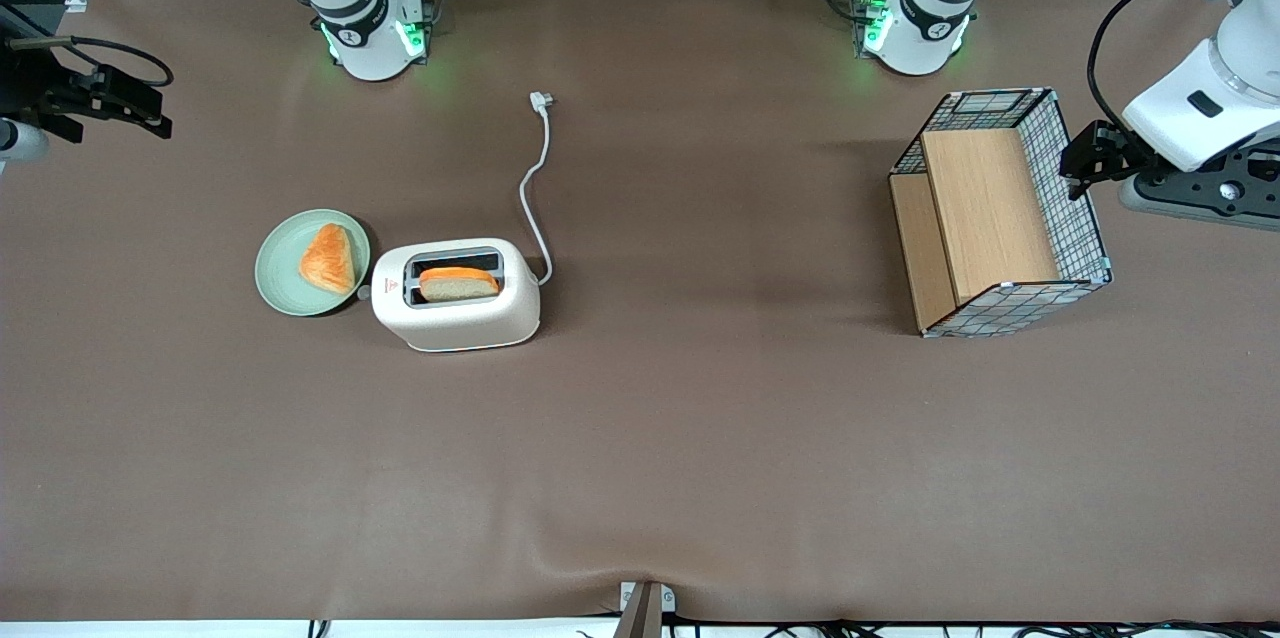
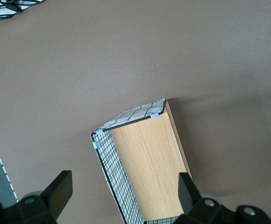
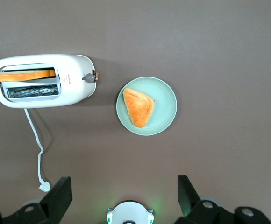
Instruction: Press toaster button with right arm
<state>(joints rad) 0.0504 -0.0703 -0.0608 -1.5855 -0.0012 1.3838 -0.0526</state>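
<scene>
Brown matte tabletop [image 1: 700,438], toaster button not yet pressed.
Nearest the front camera sits the rounded cream toaster [image 1: 456,295], a bread slice [image 1: 458,283] standing in one slot; its small pale toaster button [image 3: 89,78] juts from the end beside the round green plate [image 1: 275,268]. Toward the working arm's end, high above, the pincer [image 3: 124,193] hangs with fingers apart, the whole approach remaining.
</scene>
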